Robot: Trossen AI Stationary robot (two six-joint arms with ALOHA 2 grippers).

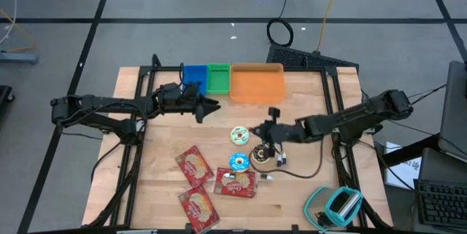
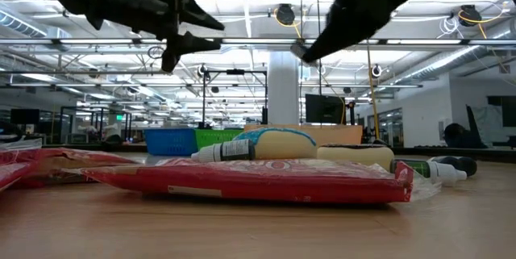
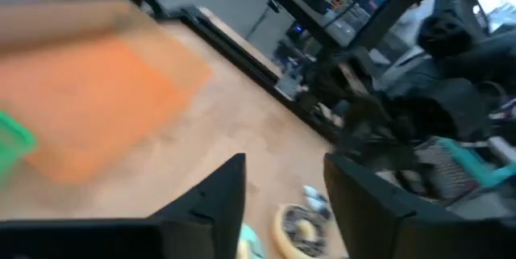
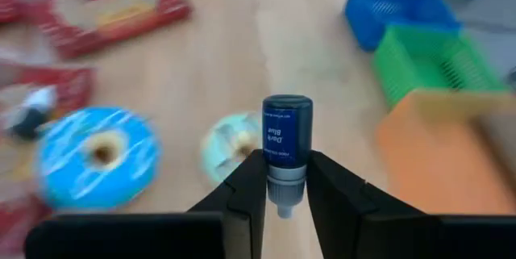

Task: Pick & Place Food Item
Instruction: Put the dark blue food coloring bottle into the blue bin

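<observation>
above the middle of the wooden surface (image 1: 306, 197), the right gripper (image 4: 286, 180) had its jaws clamped on the neck of a small dark blue bottle (image 4: 286, 134), which hung upside down between the fingers, lifted off the surface. below it lay two round donut packs, a blue one (image 4: 97, 156) and a pale one (image 4: 232, 142). red snack packets (image 1: 195, 167) lay nearer the front edge. the left gripper (image 3: 284, 198) hung in the air just beside the blue basket (image 1: 194, 76), with its jaws apart and nothing between them. the green basket (image 1: 218, 78) and the orange tray (image 1: 257, 84) stood in a row at the far edge.
</observation>
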